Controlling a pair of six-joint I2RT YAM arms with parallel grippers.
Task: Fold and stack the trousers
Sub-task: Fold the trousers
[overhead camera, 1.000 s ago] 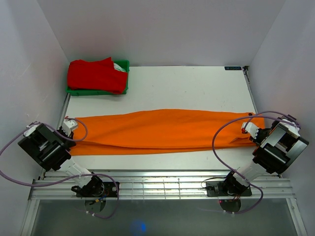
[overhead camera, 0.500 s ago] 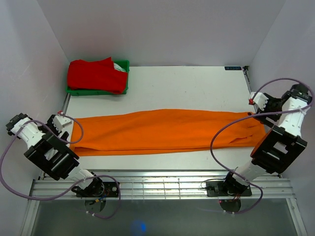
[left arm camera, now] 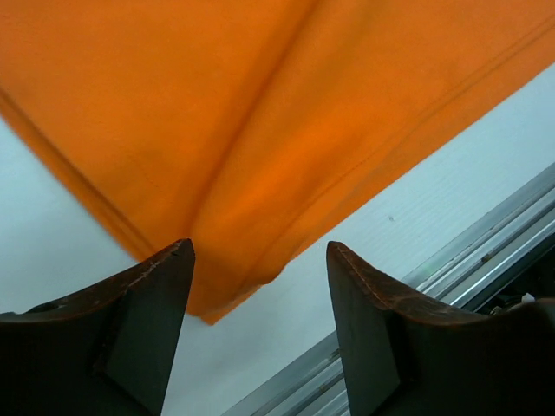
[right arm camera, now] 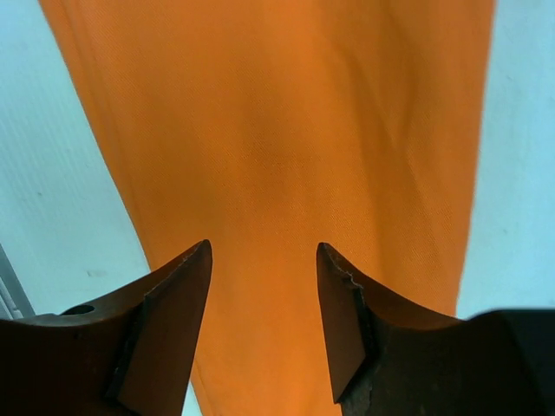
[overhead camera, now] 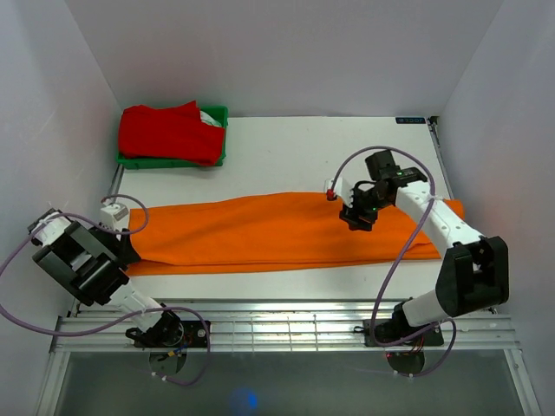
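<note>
Orange trousers (overhead camera: 277, 231) lie flat across the table, folded lengthwise, running left to right. My left gripper (overhead camera: 127, 236) sits at their left end. In the left wrist view it (left arm camera: 260, 253) is open just above the cloth's near corner (left arm camera: 212, 308), holding nothing. My right gripper (overhead camera: 357, 215) hovers over the right-middle part of the trousers. In the right wrist view it (right arm camera: 263, 249) is open, with smooth orange cloth (right arm camera: 286, 130) under and between its fingers and nothing gripped.
A green basket (overhead camera: 222, 114) at the back left holds folded red trousers (overhead camera: 169, 132). White walls close in on the left, right and back. Metal rails (overhead camera: 277, 325) run along the near table edge, also seen as rails (left arm camera: 486, 234) beside the left gripper.
Both grippers have opened and let go of the trousers' ends. The right arm has swung from the right end inward over the trousers' middle. The left arm stays at the left end.
</note>
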